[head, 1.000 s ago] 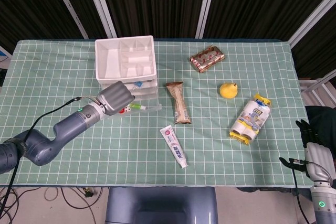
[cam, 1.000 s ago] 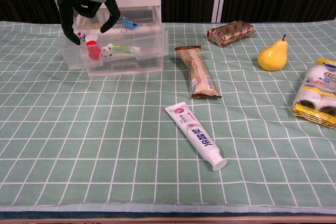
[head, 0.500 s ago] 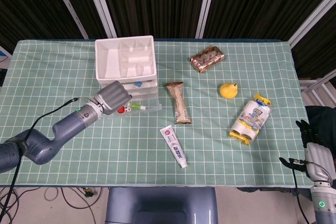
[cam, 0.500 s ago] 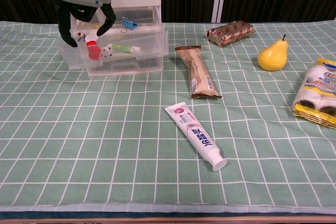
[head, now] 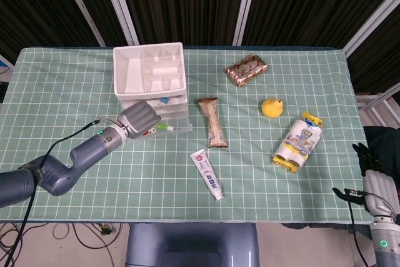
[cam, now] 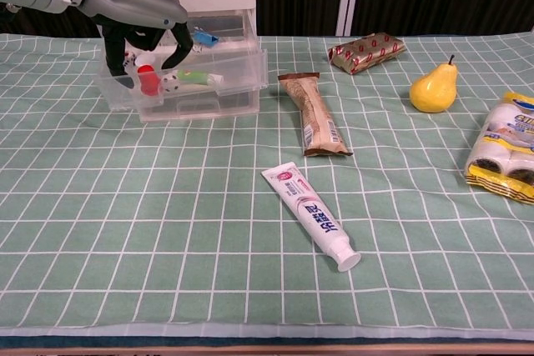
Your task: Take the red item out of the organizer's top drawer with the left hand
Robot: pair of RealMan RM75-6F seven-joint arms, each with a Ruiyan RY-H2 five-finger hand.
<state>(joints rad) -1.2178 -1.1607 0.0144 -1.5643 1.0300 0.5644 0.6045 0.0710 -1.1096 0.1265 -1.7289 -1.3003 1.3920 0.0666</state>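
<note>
Left hand poised over the pulled-out top drawer of the organizer, fingers spread and curled downward, holding nothing, red item lying in the drawer directly beneath the fingertips, straddled but not gripped, right hand off the bench edge, grasp unclear.

Lighting is bright, even and overhead. Shadows are short and soft. Both views are sharp; the background stays dark.

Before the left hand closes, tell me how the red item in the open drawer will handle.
The red item looks small and rounded, so probably light and apt to slip or roll. It lies close beside a green-and-white tube, which the left hand hovering above may nudge.
</note>
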